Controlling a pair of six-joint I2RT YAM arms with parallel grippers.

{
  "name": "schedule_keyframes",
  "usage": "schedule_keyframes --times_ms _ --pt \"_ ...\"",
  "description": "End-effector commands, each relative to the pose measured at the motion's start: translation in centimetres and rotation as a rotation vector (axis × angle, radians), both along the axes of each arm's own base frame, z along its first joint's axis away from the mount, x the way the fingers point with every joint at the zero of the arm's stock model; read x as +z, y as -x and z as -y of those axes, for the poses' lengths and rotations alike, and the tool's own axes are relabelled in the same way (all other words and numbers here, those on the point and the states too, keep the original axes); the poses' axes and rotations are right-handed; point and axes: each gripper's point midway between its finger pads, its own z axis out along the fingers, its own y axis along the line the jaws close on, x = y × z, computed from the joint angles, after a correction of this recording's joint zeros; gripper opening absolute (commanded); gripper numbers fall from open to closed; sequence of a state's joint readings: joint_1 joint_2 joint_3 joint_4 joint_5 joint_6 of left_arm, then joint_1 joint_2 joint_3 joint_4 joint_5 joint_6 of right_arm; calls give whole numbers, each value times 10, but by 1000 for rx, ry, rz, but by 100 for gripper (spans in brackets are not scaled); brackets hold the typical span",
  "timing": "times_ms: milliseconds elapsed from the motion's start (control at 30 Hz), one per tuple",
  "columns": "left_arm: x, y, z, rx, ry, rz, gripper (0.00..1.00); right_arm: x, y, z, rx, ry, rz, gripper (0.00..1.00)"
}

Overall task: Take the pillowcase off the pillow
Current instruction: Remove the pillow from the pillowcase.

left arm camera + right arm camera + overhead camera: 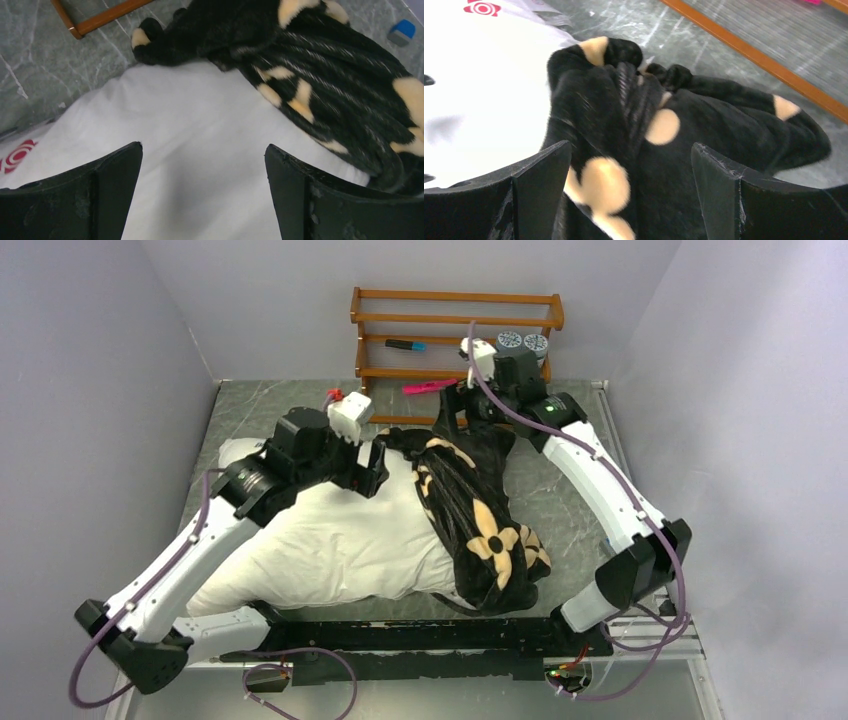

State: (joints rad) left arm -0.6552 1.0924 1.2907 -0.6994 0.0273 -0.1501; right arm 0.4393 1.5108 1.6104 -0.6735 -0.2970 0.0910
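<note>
Overhead: pillowcase (470, 510) bunched at the pillow's (330, 540) right end. The wrist views show both jaws gaping empty: left jaws over pillow, right jaws over pillowcase.

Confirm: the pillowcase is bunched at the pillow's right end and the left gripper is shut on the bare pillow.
No: the left gripper is open, not shut. The left wrist view shows its jaws spread wide over the bare pillow, gripping nothing. The pillowcase is indeed bunched at the right end.

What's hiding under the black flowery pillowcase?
The white pillow goes under the bunched-up pillowcase at its right end. How much pillow sits inside is covered; the rest lies bare.
</note>
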Motion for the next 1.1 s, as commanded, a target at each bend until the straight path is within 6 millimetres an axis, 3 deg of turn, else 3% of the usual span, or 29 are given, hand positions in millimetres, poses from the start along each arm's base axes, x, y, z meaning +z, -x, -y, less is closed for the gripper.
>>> schedule_keyframes --times_ms 0,167,267,400,533,733,800,900,1067 --pt "33 -37 3 47 36 110 96 30 -7 -37 80 -19 105 92" --pt "26 -64 0 75 69 79 96 13 -23 -63 86 35 79 94" --pt "16 -73 -6 80 88 37 96 -10 -27 -72 90 79 22 94" --pt "7 -81 -12 73 93 -1 96 -43 -18 -73 126 134 -65 96" --pt "-6 -85 -10 41 76 -35 96 -75 -11 -58 108 215 -125 96" --pt "-24 -95 4 -26 53 -83 96 -90 -14 -21 7 241 -149 92" --pt "-27 -100 8 -46 49 -88 96 -95 -11 -15 1 258 -163 86" --pt "-28 -106 13 -69 40 -89 96 -98 -5 -16 12 249 -181 67" --pt "-30 -116 23 -109 45 -99 96 -79 0 -19 12 184 -146 26"
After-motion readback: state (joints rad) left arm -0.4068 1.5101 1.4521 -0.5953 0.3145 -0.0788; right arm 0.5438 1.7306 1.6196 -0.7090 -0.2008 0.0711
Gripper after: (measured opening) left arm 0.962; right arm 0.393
